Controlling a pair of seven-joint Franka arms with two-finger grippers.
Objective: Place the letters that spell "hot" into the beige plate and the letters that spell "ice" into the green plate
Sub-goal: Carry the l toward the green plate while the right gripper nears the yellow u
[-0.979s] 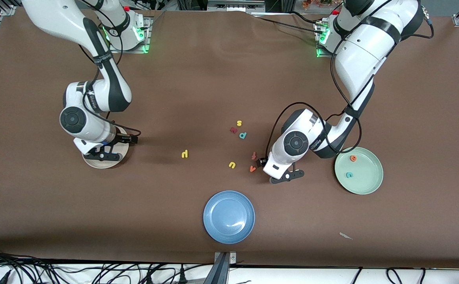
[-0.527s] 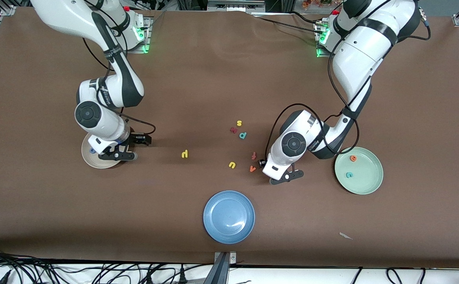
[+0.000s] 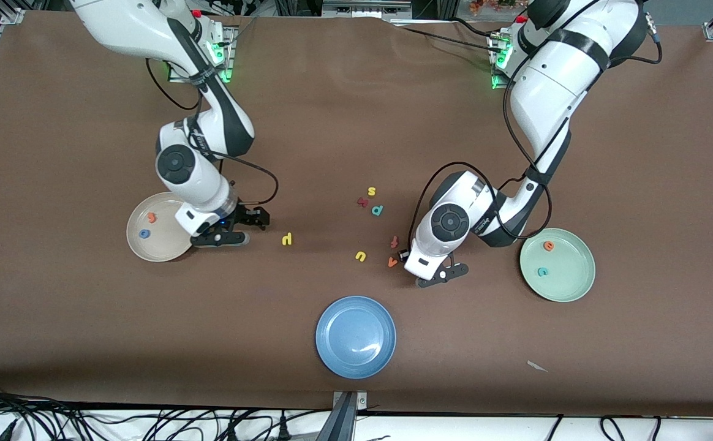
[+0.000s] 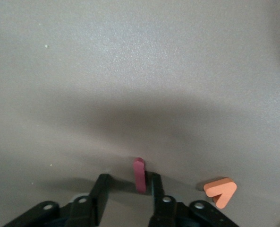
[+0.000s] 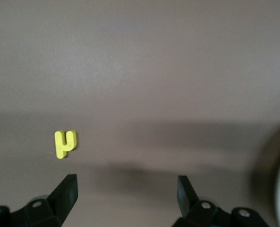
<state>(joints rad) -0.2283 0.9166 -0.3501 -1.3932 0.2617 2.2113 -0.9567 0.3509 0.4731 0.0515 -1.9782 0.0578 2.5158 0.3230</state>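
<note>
While the left gripper stands low beside the orange v, its fingers bracket the dark red i, seemingly touching one finger only. Orange e and teal c lie in the green plate. Wide open, the right gripper hovers between the beige plate and yellow h.

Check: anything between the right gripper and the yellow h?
Nothing. Bare table between the right gripper and the yellow h, in the front and right wrist views.
</note>
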